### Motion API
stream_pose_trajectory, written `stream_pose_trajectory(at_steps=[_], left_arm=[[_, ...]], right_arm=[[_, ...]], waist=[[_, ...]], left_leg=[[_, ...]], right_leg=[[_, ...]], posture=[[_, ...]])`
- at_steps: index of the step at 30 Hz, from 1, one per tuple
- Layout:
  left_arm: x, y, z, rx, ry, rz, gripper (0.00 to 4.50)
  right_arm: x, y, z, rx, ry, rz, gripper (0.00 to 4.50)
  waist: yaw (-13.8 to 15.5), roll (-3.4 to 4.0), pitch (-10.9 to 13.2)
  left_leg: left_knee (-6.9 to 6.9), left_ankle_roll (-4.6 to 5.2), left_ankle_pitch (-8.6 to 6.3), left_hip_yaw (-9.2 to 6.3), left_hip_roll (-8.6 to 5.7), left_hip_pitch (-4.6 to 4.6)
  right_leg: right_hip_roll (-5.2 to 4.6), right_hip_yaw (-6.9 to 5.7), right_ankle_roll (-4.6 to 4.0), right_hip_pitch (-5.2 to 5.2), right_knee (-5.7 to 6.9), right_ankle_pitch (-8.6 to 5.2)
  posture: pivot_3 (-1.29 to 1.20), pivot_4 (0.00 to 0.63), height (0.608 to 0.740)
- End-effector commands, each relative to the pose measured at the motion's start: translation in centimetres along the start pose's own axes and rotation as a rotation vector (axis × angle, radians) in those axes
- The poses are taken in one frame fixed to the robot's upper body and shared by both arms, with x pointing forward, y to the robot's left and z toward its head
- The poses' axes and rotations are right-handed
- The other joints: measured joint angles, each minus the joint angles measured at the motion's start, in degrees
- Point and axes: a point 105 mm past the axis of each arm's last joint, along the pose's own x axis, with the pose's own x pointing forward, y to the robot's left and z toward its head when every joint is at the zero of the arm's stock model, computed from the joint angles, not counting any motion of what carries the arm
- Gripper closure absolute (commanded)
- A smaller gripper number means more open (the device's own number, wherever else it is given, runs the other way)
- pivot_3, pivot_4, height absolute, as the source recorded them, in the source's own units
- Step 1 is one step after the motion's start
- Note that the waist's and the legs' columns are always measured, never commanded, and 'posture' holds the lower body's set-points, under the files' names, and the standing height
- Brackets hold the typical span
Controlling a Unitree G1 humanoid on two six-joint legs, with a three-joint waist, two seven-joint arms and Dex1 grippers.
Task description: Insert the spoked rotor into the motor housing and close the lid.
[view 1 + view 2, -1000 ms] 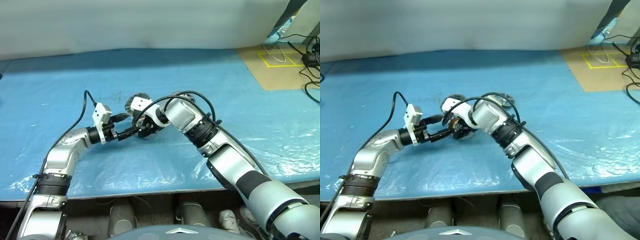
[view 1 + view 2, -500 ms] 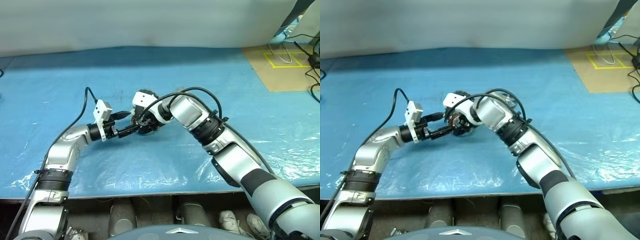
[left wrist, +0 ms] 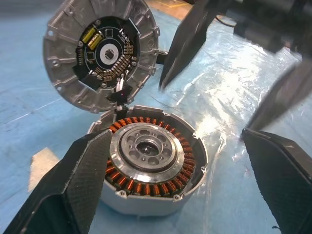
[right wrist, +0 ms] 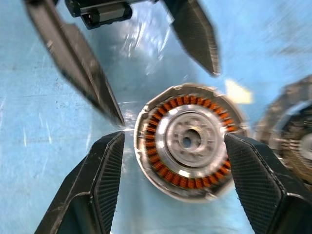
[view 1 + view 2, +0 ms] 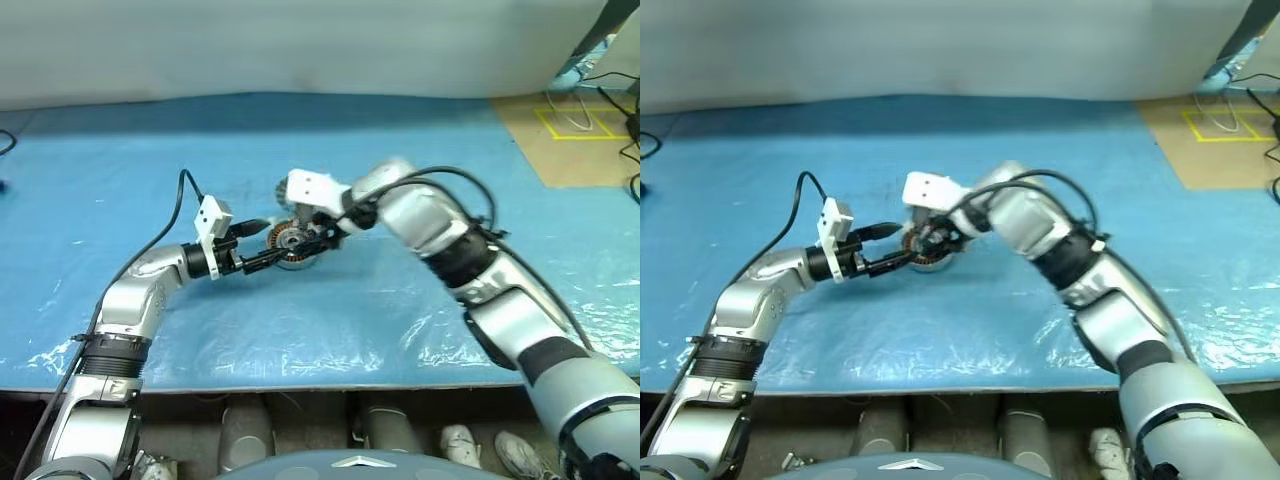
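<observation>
We see the motor housing (image 3: 151, 168) sitting open on the blue plastic sheet (image 5: 400, 180) that covers the desk, about mid-way across and slightly left of centre. Inside it a ring of copper-brown windings surrounds a silver hub. Just behind it, on its far side, the lid (image 3: 101, 52) stands tilted up on edge, its inner face turned towards the near side, with a dark centre and small parts around a round hole.

Our left end effector (image 5: 268, 243) reaches in level from the left, its two black fingers (image 3: 73, 185) spread wide on either side of the housing and grasping nothing. We cannot tell whether they touch the housing wall.

Our right end effector (image 4: 170, 187) comes in from the right and points down over the housing, its fingers (image 4: 97, 190) also apart, one on each side of the cup and clear of it, released and empty.

At the far right of the desk lies a brown board (image 5: 570, 140) marked with yellow tape, with black cables (image 5: 620, 90) trailing across it.
</observation>
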Motion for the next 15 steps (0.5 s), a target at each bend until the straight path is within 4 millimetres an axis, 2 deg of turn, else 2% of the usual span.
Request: stream_pose_trajectory(at_steps=[1, 4, 6, 9, 12, 15], left_arm=[[-0.7, -0.2, 1.3, 0.035, -0.037, 0.009, 0.00], [-1.1, -0.2, 1.3, 0.036, -0.038, 0.014, 0.00], [-1.3, -0.2, 1.5, 0.027, -0.040, 0.006, 0.00], [-0.9, -0.3, 2.2, 0.011, -0.065, -0.023, 0.00], [-0.2, -0.1, 2.8, 0.020, -0.078, -0.033, 0.00], [0.6, 0.0, 2.9, 0.049, -0.069, -0.055, 0.00]], right_arm=[[-3.5, 1.4, -1.3, 0.017, -0.154, -0.004, 1.08], [-5.3, 1.8, -4.4, 0.088, -0.153, -0.089, 1.08], [-6.2, 2.8, -6.4, 0.126, -0.156, -0.131, 1.08], [-5.9, 1.1, -8.4, 0.215, -0.180, -0.356, 1.08], [-5.6, -1.0, -9.0, 0.319, -0.260, -0.544, 1.08], [-4.4, -1.6, -9.2, 0.446, -0.365, -0.606, 1.08]], waist=[[0.4, 0.00, 0.0], [0.5, 0.01, 0.0], [0.5, 0.01, 0.0], [-0.2, 0.01, 0.0], [-0.7, 0.03, 0.0], [-0.4, 0.05, 0.0]], left_leg=[[0.00, 0.00, 0.00, 0.00, 0.00, -0.01], [0.06, 0.01, 0.00, 0.01, 0.00, -0.03], [0.10, 0.01, 0.00, 0.00, 0.02, 0.04], [0.15, 0.01, -0.01, 0.02, 0.03, 0.12], [0.36, 0.02, 0.00, 0.03, 0.00, 0.14], [0.42, 0.02, 0.00, 0.03, -0.04, 0.16]], right_leg=[[0.00, 0.01, 0.00, 0.00, 0.00, 0.00], [0.00, 0.02, 0.02, -0.02, 0.02, 0.01], [0.02, 0.06, 0.02, -0.01, 0.09, 0.01], [0.03, 0.15, -0.18, 0.02, 0.10, -0.11], [0.05, 0.26, -0.17, 0.00, 0.19, -0.07], [-0.02, 0.26, -0.19, 0.02, 0.24, -0.02]], posture=[[0.00, 0.150, 0.740], [0.00, 0.150, 0.740], [0.00, 0.150, 0.740], [0.00, 0.150, 0.740], [0.00, 0.150, 0.740], [0.00, 0.150, 0.740]])
